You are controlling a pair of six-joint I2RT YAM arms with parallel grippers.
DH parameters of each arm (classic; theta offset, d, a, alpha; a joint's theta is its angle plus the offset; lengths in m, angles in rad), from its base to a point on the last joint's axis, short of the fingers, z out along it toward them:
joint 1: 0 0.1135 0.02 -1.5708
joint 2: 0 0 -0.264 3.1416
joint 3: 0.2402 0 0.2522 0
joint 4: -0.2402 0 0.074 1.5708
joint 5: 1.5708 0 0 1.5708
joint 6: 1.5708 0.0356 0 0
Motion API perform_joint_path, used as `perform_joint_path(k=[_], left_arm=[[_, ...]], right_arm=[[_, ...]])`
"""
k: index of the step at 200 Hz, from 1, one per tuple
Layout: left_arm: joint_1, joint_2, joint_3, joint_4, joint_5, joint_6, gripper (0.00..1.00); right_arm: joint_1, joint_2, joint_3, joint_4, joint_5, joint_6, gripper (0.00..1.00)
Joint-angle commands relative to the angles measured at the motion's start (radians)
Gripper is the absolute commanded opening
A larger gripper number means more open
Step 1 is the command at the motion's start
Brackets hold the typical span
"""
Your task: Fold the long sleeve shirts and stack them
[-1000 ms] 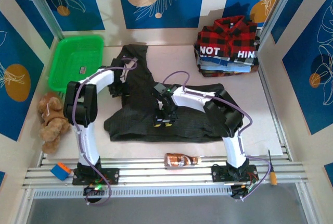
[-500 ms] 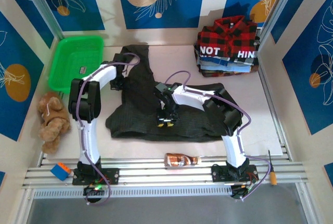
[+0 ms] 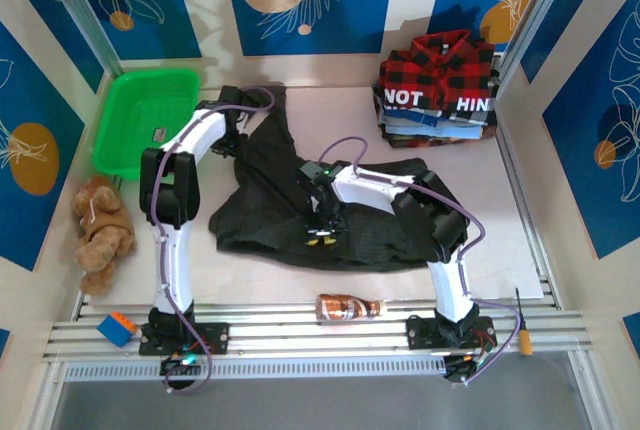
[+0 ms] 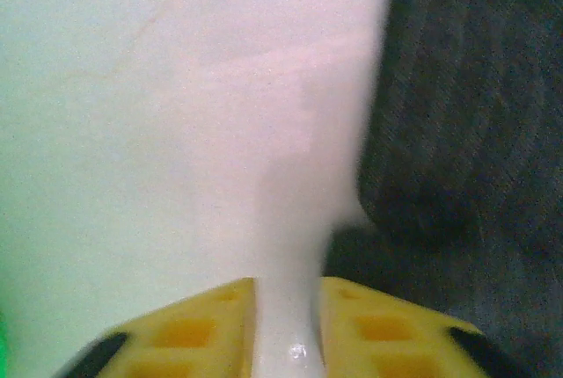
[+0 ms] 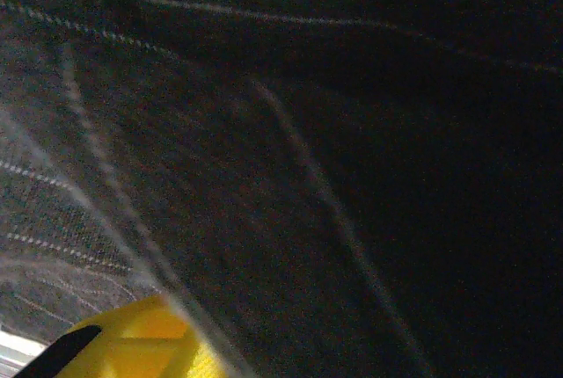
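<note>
A dark charcoal shirt [image 3: 300, 215] lies rumpled across the middle of the desk [image 3: 500, 200], one part trailing toward the far wall; the right claw [image 3: 320, 234] points down onto its near half, touching the cloth; the left claw [image 3: 236, 140] sits at the shirt's far left edge, near a green basket [image 3: 150, 76]; a red-and-black plaid shirt [image 3: 440, 62] tops a folded pile in the far right corner; a brown bottle [image 3: 350, 306] lies by the front rail.
</note>
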Motion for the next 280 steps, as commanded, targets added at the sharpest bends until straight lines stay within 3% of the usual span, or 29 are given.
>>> perform_joint_path(k=[1, 14, 39, 62, 107, 198, 217, 245, 280], left_arm=[[0.03, -0.048, -0.013, 0.007, 0.016, -0.029, 0.5], [0.046, -0.1, -0.085, 0.044, 0.085, -0.099, 0.67], [0.065, -0.21, -0.241, 0.124, 0.248, -0.223, 0.69], [0.066, -0.249, -0.326, 0.147, 0.364, -0.288, 0.6], [0.067, -0.28, -0.476, 0.241, 0.483, -0.404, 0.34], [0.064, -0.238, -0.557, 0.273, 0.445, -0.469, 0.29], [0.063, -0.195, -0.537, 0.306, 0.464, -0.459, 0.23], [0.062, -0.164, -0.456, 0.25, 0.393, -0.382, 0.15], [0.058, -0.164, -0.321, 0.159, 0.262, -0.218, 0.13]], right_arm=[[0.003, 0.023, -0.047, -0.115, 0.057, -0.001, 0.35], [0.003, 0.024, -0.04, -0.117, 0.06, -0.004, 0.35], [0.0, 0.031, -0.024, -0.123, 0.059, -0.009, 0.35], [-0.001, 0.032, -0.022, -0.124, 0.059, -0.012, 0.35], [-0.005, 0.041, -0.027, -0.122, 0.054, -0.017, 0.35], [-0.011, 0.043, -0.035, -0.123, 0.056, -0.02, 0.35], [-0.012, 0.042, -0.04, -0.121, 0.056, -0.02, 0.35], [-0.013, 0.041, -0.039, -0.126, 0.055, -0.025, 0.35], [-0.013, 0.037, -0.049, -0.13, 0.059, -0.029, 0.35]])
